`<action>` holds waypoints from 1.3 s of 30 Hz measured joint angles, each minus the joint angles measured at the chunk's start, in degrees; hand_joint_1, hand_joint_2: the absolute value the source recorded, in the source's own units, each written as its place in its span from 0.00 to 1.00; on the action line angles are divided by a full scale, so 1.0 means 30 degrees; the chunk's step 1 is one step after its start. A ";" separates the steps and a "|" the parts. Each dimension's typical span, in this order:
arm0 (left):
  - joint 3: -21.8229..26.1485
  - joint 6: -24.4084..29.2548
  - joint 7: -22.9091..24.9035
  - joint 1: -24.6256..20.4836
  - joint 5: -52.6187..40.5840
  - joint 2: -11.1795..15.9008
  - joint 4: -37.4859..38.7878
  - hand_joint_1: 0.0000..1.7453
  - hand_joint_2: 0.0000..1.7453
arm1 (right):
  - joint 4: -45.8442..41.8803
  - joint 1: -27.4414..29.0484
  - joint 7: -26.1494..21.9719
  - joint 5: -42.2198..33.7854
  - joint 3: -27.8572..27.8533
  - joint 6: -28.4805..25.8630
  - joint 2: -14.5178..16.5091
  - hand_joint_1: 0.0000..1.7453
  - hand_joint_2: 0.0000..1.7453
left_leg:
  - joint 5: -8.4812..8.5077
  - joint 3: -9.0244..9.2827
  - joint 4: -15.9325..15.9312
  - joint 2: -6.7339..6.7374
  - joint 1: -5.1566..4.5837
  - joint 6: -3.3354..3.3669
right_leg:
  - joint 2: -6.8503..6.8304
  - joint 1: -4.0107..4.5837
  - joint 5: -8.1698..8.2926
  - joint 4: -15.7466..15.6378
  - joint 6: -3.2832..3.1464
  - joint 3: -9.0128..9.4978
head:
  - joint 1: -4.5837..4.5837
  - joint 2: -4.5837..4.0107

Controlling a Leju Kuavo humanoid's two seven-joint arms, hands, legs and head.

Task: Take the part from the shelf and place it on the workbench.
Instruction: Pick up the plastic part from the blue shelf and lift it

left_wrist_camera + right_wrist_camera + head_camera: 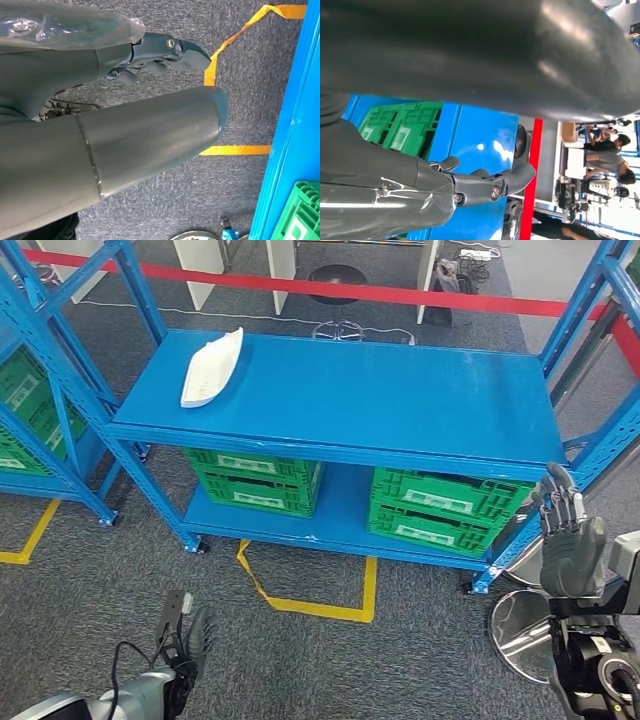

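Note:
The white curved part (212, 369) lies on the far left of the blue shelf's top board (362, 390). My left hand (192, 635) hangs low over the carpet in front of the shelf, well short of the part, fingers apart and holding nothing. In the left wrist view that hand (124, 120) shows its thick thumb and dark fingers (166, 50) above the floor. My right hand (566, 530) is raised by the shelf's right front corner, fingers spread and empty. In the right wrist view its fingers (478, 182) stretch toward the blue board.
Green crates (253, 480) (445, 505) stand on the lower board. Yellow tape (317, 605) marks the carpet in front. Another blue rack (30, 400) with green crates stands on the left. A round metal base (521, 630) lies by my right side. People (606, 155) stand beyond the red barrier (340, 288).

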 joint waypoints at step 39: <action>0.0280 -0.1501 0.0020 0.0014 0.0536 -0.0055 0.0000 0.00 0.00 | 0.0120 0.0453 -0.0612 0.1422 -0.0151 0.1533 0.0051 0.00 0.00 | -0.1100 0.1626 -0.0324 0.0824 0.0154 -0.0135 | -0.1698 -0.0487 -0.0024 0.0513 0.0921 -0.0583 | 0.0366 0.0000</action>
